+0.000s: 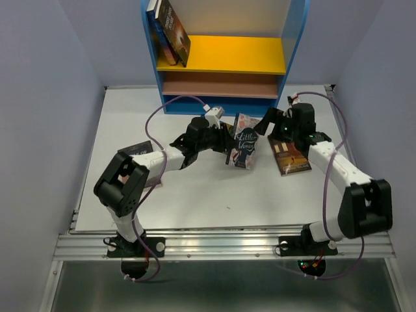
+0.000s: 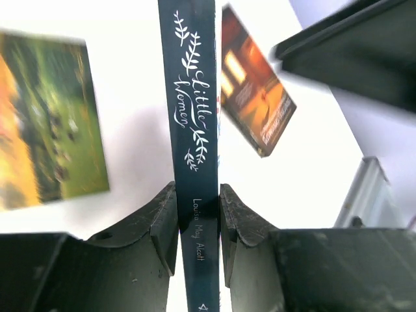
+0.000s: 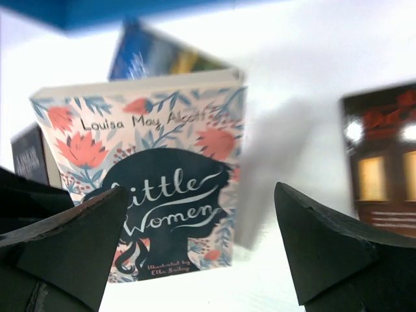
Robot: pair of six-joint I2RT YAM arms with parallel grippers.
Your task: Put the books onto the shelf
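White table [image 1: 195,195] carries everything. Shelf [image 1: 294,45] stands at the far edge: blue frame, yellow upper board w/ two books [image 1: 170,29] leaning at its left end. Both arms reach toward table centre. Little Women book [image 1: 244,149] is upright btwn them, in front of the shelf, not on it. Orange-brown book [image 1: 290,158] lies flat beside the R arm, dark book [image 1: 136,148] flat by the L arm. L end effector [image 2: 198,214] is clamped on the Little Women spine, one pad each side. R end effector [image 3: 201,227] has fingers wide apart, facing the front cover, gripping nothing.
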